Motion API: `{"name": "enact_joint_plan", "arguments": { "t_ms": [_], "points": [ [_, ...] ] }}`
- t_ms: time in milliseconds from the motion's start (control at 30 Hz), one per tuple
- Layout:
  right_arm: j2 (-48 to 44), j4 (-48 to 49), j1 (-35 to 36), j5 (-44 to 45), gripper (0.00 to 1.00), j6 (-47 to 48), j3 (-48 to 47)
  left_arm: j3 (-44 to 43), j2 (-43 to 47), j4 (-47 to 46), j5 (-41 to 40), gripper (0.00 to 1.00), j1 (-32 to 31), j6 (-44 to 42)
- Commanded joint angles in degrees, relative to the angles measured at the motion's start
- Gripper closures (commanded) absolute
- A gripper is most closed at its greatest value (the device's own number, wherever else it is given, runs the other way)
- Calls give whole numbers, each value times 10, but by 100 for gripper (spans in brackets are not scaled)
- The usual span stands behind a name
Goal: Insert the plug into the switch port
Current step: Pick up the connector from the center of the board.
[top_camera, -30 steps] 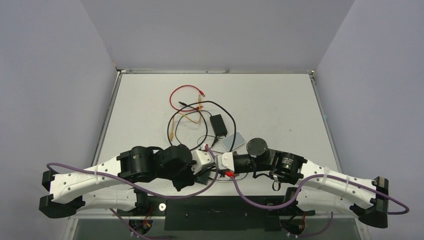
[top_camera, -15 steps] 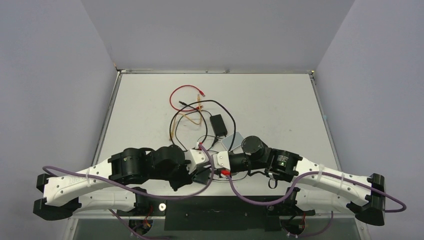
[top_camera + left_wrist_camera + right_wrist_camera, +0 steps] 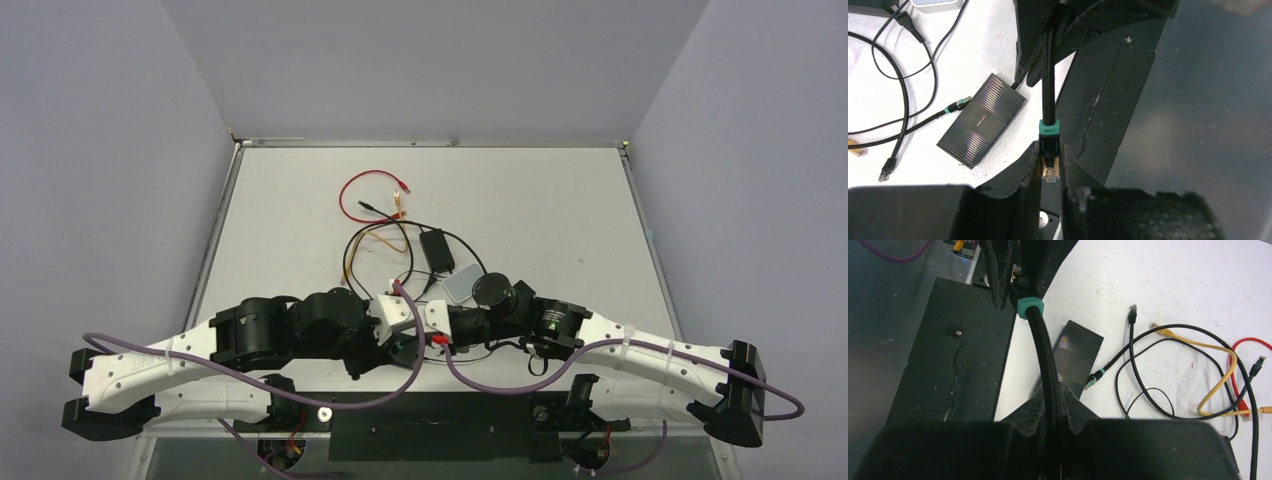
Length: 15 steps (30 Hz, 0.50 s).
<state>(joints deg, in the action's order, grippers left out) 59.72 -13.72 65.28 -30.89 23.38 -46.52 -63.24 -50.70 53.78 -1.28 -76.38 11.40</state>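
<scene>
**Between two sets of jaws, a plug held clear of the switch**

Between the left jaws sits the plug (image 3: 1049, 161), pinched narrowly by its body. Its clear tip points back toward the left wrist and its teal boot (image 3: 1049, 128) stands just past the fingertips. From the boot the braided cable (image 3: 1044, 352) runs straight ahead into the right jaws, which are closed tight on it a short way along. The two arms face each other with the cable stretched between them.

The switch (image 3: 982, 120), a flat ribbed black box, lies on the bench (image 3: 973, 40) below and to the left of the left jaws. Seen from the right wrist, it is just beyond the right fingertips and slightly to their right, its near end hidden behind them. Its long axis runs obliquely to the held cable. A second teal-tipped lead (image 3: 959, 104) meets one long edge, so the ports probably line that side, though the sockets themselves cannot be made out.

The plug's tip appears to point away from that edge, so it likely has to be turned and lowered before it goes in. The right jaws look slightly nearer the switch.
</scene>
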Motion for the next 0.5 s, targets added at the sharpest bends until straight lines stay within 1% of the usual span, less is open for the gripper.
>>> {"name": "enact_joint_plan", "arguments": {
  "t_ms": [0, 33, 100, 167, 300, 467],
  "points": [
    [-28, 68, 2, 2, 100, -46, 15, -6, 12, -71, -38, 95, -2, 5],
    [-41, 74, 2, 12, 100, -52, 24, -3, 19, -77, -49, 91, -2, 9],
    [-66, 90, 3, 27, 100, -70, 40, 5, 34, -92, -59, 79, -2, 15],
    [-91, 100, 4, 43, 100, -84, 55, 15, 50, -110, -61, 71, -2, 19],
    [-128, 81, 11, 78, 100, -94, 67, 37, 88, -149, -56, 58, -1, 24],
    [-159, 58, 28, 110, 100, -94, 76, 72, 145, -215, -41, 47, -1, 31]
  ]
}}
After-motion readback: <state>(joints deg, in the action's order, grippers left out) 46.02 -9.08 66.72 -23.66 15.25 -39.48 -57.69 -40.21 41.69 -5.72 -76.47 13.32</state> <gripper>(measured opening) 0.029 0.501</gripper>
